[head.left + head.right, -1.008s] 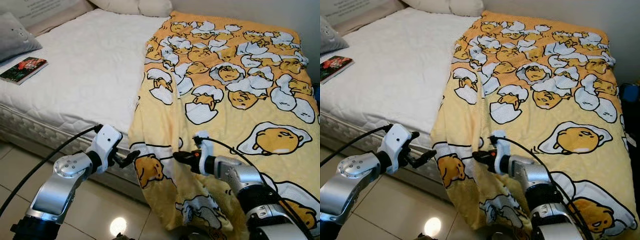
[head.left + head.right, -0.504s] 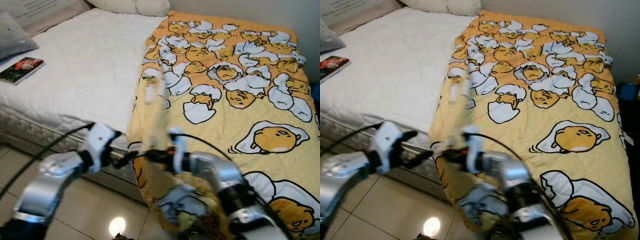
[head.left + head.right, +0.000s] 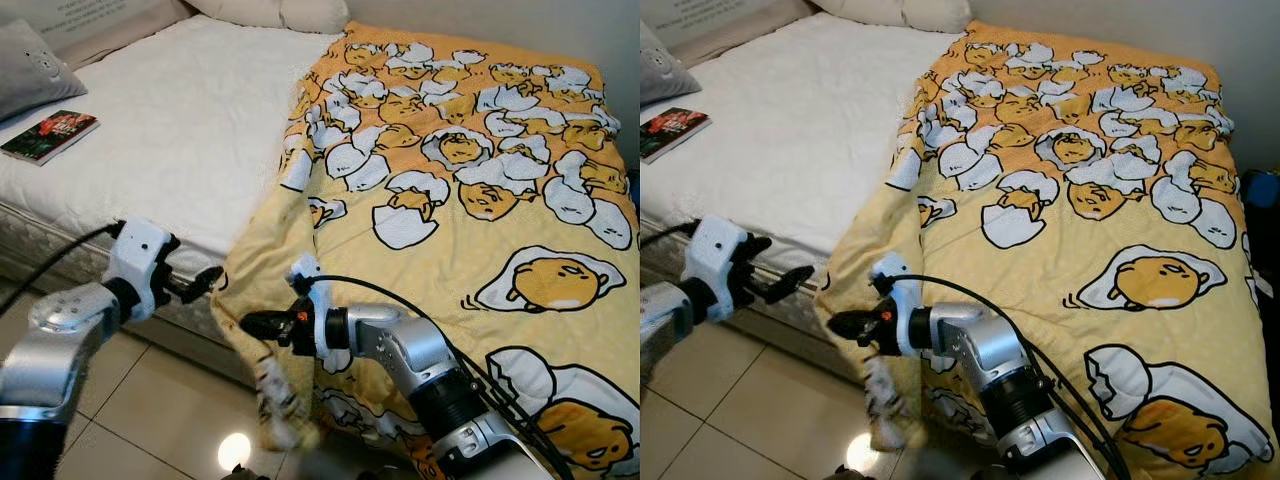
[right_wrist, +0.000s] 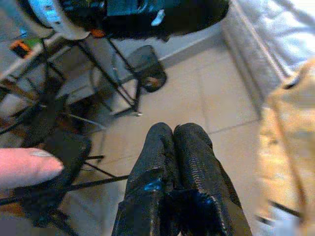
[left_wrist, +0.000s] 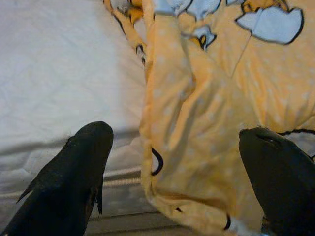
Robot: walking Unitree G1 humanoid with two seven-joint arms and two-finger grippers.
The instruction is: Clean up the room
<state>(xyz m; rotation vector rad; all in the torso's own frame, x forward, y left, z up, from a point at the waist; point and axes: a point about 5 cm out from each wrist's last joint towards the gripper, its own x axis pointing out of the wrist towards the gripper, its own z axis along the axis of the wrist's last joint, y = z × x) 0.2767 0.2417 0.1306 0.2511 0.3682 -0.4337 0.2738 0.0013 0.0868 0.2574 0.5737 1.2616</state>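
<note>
Blanket (image 3: 470, 190) work is barely begun: your yellow egg-print cover lies over the right side of the bed (image 3: 160, 140), its near corner drooping toward the floor. Your left gripper (image 5: 172, 162), fingers wide, faces that corner; your right gripper (image 3: 250, 325) is closed and empty beside it. The book (image 3: 50, 136) remains on the mattress.

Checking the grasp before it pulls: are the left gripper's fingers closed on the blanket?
No: in the left wrist view the left gripper's fingers stand wide apart, with the yellow blanket's edge between them.
</note>
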